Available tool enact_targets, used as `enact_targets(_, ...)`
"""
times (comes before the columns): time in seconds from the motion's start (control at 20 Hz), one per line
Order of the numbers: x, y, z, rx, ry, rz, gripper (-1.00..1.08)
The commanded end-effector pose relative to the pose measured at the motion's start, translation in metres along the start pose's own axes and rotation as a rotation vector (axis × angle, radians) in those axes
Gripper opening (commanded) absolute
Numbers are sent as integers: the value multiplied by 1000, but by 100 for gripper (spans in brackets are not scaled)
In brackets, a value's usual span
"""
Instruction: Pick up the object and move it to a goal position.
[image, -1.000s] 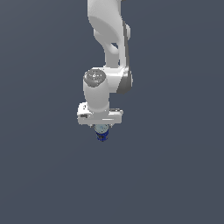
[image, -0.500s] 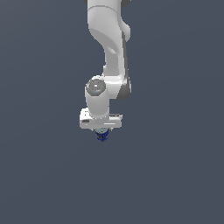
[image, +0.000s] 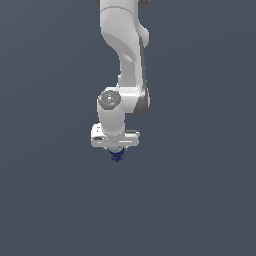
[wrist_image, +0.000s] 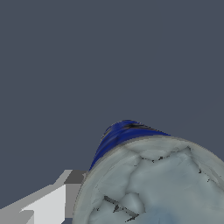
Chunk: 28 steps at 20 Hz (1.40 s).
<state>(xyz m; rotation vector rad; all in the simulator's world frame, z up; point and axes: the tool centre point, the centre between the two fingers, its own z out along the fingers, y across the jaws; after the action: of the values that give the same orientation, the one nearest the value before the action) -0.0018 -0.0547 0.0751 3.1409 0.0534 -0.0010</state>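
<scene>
The jaws grip the blue cup (image: 116, 155), which doesn't look lifted yet, so lifting it and carrying it to the unseen goal seems left.

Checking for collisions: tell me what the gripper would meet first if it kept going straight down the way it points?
Nothing visible: below the gripper and its blue cup only plain grey surface shows; depth is unclear.

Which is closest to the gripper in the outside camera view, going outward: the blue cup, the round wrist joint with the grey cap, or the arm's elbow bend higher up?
1. The blue cup: directly under the gripper, between its fingers.
2. The round wrist joint: just above the gripper's white body.
3. The elbow bend: highest, toward the exterior view's right.
</scene>
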Motion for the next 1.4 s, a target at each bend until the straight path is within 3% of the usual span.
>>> enact_targets(0.0, 0, 0, 0, 0, 0, 0, -100)
enact_targets(0.55, 11, -19, -17, -14, 52, 36, -100)
enact_targets(1.35, 50, -89, -85, -69, 253, 175, -100)
